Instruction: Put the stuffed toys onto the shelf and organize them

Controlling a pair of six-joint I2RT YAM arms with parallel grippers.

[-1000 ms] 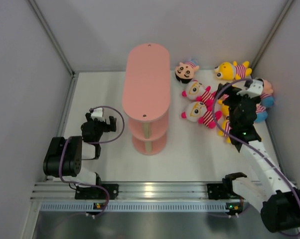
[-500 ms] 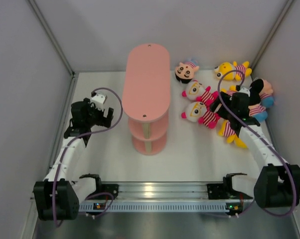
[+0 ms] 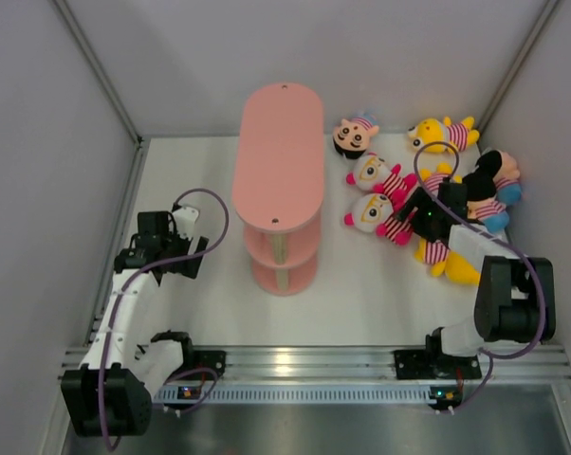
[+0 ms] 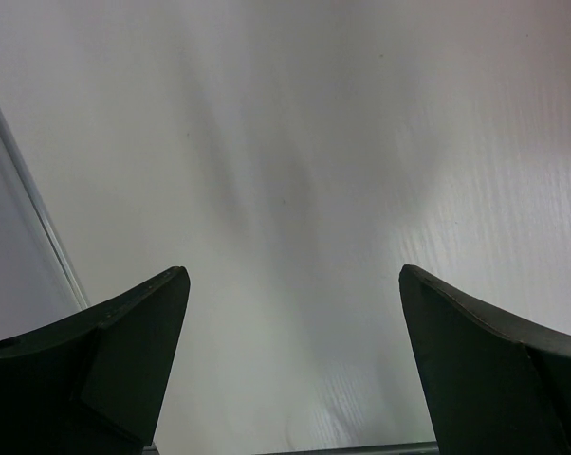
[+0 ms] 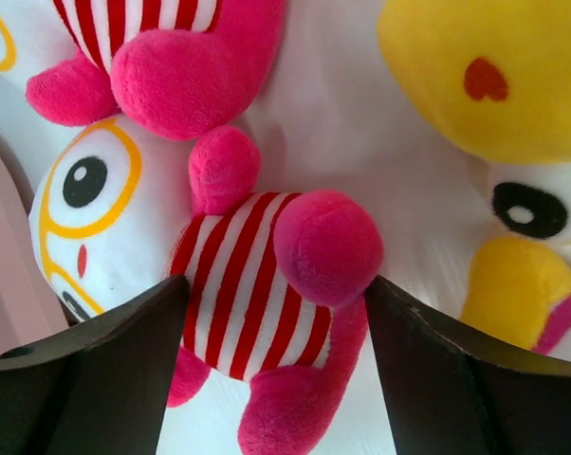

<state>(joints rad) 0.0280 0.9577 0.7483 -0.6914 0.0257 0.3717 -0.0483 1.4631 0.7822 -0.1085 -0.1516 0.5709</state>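
Right claw [image 5: 274,284] open astride white-faced plush doll w/ red-striped shirt [image 5: 238,275]: prob. soft, light; pinch torso. Left claw [image 4: 290,275] open.

A white counter [image 3: 371,303] forms the floor of a booth closed in by plain grey walls [image 3: 39,114] on the left, back and right, with a silver metal rail [image 3: 304,361] running along its near edge.
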